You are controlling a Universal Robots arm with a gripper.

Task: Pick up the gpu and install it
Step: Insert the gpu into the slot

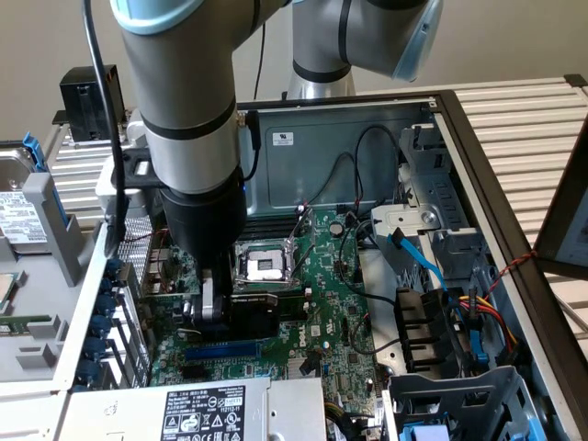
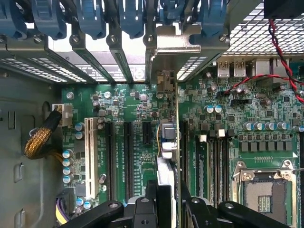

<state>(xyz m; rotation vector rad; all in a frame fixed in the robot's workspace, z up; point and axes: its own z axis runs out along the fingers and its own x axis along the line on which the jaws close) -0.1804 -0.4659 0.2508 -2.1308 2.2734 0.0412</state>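
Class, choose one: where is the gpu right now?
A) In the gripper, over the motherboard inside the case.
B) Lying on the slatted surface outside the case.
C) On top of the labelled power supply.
A: the gripper is clamped on the gpu, whose black shroud hangs over the motherboard beside the CPU socket.

A plain beige wall (image 1: 37, 37) stands behind the case (image 1: 294, 179), evenly lit. The case lies open on a table (image 1: 524, 119) of pale ribbed slats. The slats run out past the case on the exterior view's right and show again beyond it on the exterior view's left. A black box (image 1: 87, 96) sits on the slats near the case's far corner on that left side, with the wall behind it. A dark panel (image 1: 568, 211), tilted, stands just beside the case at the exterior view's right edge. The light is soft and flat across wall and slats.
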